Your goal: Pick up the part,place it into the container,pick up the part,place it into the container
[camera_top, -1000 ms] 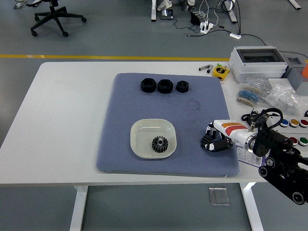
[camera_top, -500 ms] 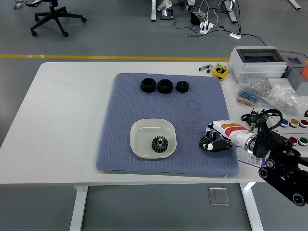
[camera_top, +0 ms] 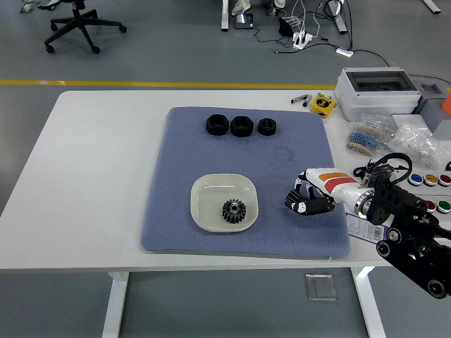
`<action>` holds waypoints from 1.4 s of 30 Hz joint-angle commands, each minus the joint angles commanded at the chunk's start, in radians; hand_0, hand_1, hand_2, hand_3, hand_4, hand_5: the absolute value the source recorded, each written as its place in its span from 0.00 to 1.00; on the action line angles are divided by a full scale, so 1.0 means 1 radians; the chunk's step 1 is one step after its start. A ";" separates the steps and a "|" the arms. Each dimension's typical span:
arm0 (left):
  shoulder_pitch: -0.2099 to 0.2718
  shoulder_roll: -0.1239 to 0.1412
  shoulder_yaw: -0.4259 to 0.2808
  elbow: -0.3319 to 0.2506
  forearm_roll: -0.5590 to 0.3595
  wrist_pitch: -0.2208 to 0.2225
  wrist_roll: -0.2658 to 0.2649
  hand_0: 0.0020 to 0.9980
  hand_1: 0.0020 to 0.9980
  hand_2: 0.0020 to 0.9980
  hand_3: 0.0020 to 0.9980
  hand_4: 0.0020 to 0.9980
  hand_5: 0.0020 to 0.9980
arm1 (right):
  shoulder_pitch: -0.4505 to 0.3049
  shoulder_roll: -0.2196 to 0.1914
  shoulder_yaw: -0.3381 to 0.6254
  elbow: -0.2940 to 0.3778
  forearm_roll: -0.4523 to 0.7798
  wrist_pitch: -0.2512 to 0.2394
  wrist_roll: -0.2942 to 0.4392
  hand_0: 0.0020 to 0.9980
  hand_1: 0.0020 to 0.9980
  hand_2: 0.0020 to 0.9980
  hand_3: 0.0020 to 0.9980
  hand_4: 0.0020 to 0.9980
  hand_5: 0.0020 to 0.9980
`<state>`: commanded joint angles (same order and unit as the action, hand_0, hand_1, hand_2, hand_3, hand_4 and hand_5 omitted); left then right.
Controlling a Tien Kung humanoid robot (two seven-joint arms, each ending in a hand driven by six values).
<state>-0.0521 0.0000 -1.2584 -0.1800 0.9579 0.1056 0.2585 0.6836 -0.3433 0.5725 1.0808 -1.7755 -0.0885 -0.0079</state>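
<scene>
- The table (camera_top: 91, 176) is white and smooth, rectangular with rounded corners, on white legs; it stands on a grey floor crossed by a yellow line (camera_top: 141, 83) just beyond the far edge.
- A black office chair (camera_top: 81, 24) stands on the floor far left; cables and a power strip (camera_top: 303, 35) lie on the floor at the far middle.
- One blue-grey mat (camera_top: 176, 183) with a fine dimpled weave covers the middle of the table.
- One shallow container (camera_top: 204, 201), cream, glossy, square with rounded corners, sits on the near part of the mat.
- One dark metal gear (camera_top: 233, 210) with teeth all round lies inside the container, toward its near right.
- Three black parts (camera_top: 240, 126), ring-like with faceted outsides, stand in a row along the mat's far edge; the right one is smallest.
- The right robot hand (camera_top: 308, 202), black-fingered with a white and orange wrist, is over the mat's near right, just right of the container; its fingers are curled together, and I cannot tell whether they pinch anything.
- Its black arm enters from the lower right corner.
- On the table's right: one grey box (camera_top: 377, 91) with a clear lid, one yellow block (camera_top: 323, 105), clear bags (camera_top: 412, 141) of small bits, and coloured round buttons (camera_top: 433, 180) at the edge.
</scene>
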 joint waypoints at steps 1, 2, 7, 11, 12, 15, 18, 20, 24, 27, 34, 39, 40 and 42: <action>0.000 0.000 0.002 0.000 -0.003 0.000 -0.001 0.82 0.79 0.83 0.58 0.49 0.72 | 0.003 0.002 -0.001 0.016 -0.003 -0.004 -0.001 0.00 0.00 0.11 0.22 0.69 0.50; 0.000 0.000 0.003 0.000 -0.007 0.001 -0.002 0.82 0.79 0.83 0.58 0.49 0.72 | 0.007 0.007 -0.003 0.029 -0.004 -0.009 -0.002 0.00 0.00 0.11 0.23 0.69 0.50; -0.001 0.000 0.004 0.000 -0.002 0.001 0.000 0.82 0.79 0.83 0.58 0.49 0.72 | 0.048 0.060 -0.026 0.044 0.015 -0.019 -0.003 0.00 0.00 0.11 0.23 0.69 0.50; -0.002 0.000 0.007 0.000 -0.012 0.005 -0.003 0.82 0.79 0.83 0.58 0.49 0.72 | 0.086 0.107 -0.050 0.028 0.017 -0.024 -0.007 0.00 0.00 0.11 0.24 0.70 0.50; -0.003 0.000 0.007 0.000 -0.014 0.006 -0.004 0.82 0.79 0.83 0.58 0.49 0.72 | 0.094 0.117 -0.057 0.021 0.018 -0.026 -0.007 0.00 0.00 0.11 0.24 0.70 0.50; -0.005 0.000 0.010 0.000 -0.016 0.009 -0.004 0.82 0.79 0.83 0.58 0.49 0.72 | 0.119 0.156 -0.083 -0.019 0.026 -0.030 -0.011 0.00 0.01 0.13 0.27 0.73 0.46; -0.007 0.000 0.016 0.000 -0.025 0.012 -0.006 0.82 0.79 0.83 0.58 0.49 0.72 | 0.136 0.186 -0.109 -0.056 0.030 -0.050 -0.013 0.00 0.01 0.13 0.27 0.73 0.46; -0.009 0.000 0.019 0.000 -0.030 0.014 -0.008 0.82 0.79 0.83 0.58 0.49 0.71 | 0.145 0.202 -0.126 -0.085 0.019 -0.081 -0.010 0.00 0.05 0.20 0.40 0.94 0.41; -0.011 0.000 0.023 0.000 -0.032 0.015 -0.006 0.82 0.79 0.83 0.58 0.49 0.71 | 0.152 0.218 -0.141 -0.120 -0.020 -0.131 0.004 0.00 0.05 0.20 0.40 0.94 0.41; -0.011 0.000 0.019 0.000 -0.028 0.015 -0.006 0.82 0.79 0.84 0.58 0.49 0.72 | 0.151 0.220 -0.146 -0.123 -0.037 -0.155 0.008 0.00 0.07 0.23 0.45 1.00 0.46; -0.010 0.000 0.011 0.000 -0.015 0.016 -0.002 0.82 0.79 0.84 0.58 0.49 0.71 | 0.154 0.221 -0.144 -0.122 -0.047 -0.175 0.010 0.00 0.08 0.25 0.50 1.00 0.48; -0.008 0.000 0.006 0.000 -0.012 0.017 -0.002 0.82 0.80 0.84 0.58 0.50 0.71 | 0.151 0.212 -0.130 -0.106 -0.046 -0.190 0.007 0.00 0.08 0.25 0.50 1.00 0.49; -0.008 0.000 0.005 0.000 -0.011 0.017 -0.003 0.82 0.80 0.84 0.58 0.50 0.71 | 0.149 0.208 -0.126 -0.099 -0.046 -0.192 0.005 0.00 0.08 0.25 0.50 1.00 0.49; -0.007 0.000 0.003 0.000 -0.010 0.017 -0.003 0.82 0.80 0.84 0.58 0.50 0.71 | 0.146 0.199 -0.113 -0.084 -0.044 -0.194 0.004 0.00 0.08 0.25 0.50 1.00 0.49</action>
<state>-0.0595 0.0000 -1.2555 -0.1800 0.9479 0.1230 0.2555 0.8295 -0.1446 0.4590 0.9965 -1.8198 -0.2830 -0.0038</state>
